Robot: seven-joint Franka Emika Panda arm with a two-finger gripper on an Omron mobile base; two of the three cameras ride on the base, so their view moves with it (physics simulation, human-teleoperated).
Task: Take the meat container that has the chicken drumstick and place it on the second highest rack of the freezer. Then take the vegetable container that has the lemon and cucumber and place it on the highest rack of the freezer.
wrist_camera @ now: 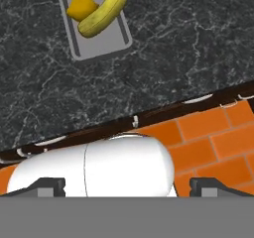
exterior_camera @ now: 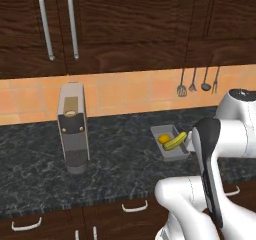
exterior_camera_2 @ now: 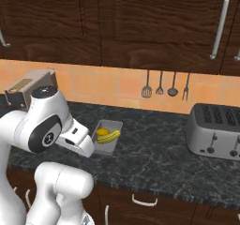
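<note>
The vegetable container (exterior_camera: 156, 132) (exterior_camera_2: 112, 123) (wrist_camera: 99, 51) is a shallow grey tray lying on the dark marble counter. Inside it the lemon (exterior_camera: 163, 138) (exterior_camera_2: 102, 132) (wrist_camera: 82, 7) lies against the curved yellow-green cucumber (exterior_camera: 175, 141) (exterior_camera_2: 108, 136) (wrist_camera: 103, 13). My gripper (wrist_camera: 129, 187) is open, its two dark fingertips wide apart with nothing between them. It hangs in front of the counter edge, well short of the tray, looking down over counter and floor. The meat container, the chicken drumstick and the freezer racks are out of view.
A grey coffee machine (exterior_camera: 73, 129) (exterior_camera_2: 26, 90) stands left of the tray. A toaster (exterior_camera_2: 216, 130) stands to the right. Utensils (exterior_camera: 197, 81) (exterior_camera_2: 166, 84) hang on the tiled wall behind. Dark cabinets hang above, drawers (exterior_camera_2: 143, 201) sit below, over orange floor tiles (wrist_camera: 213, 143).
</note>
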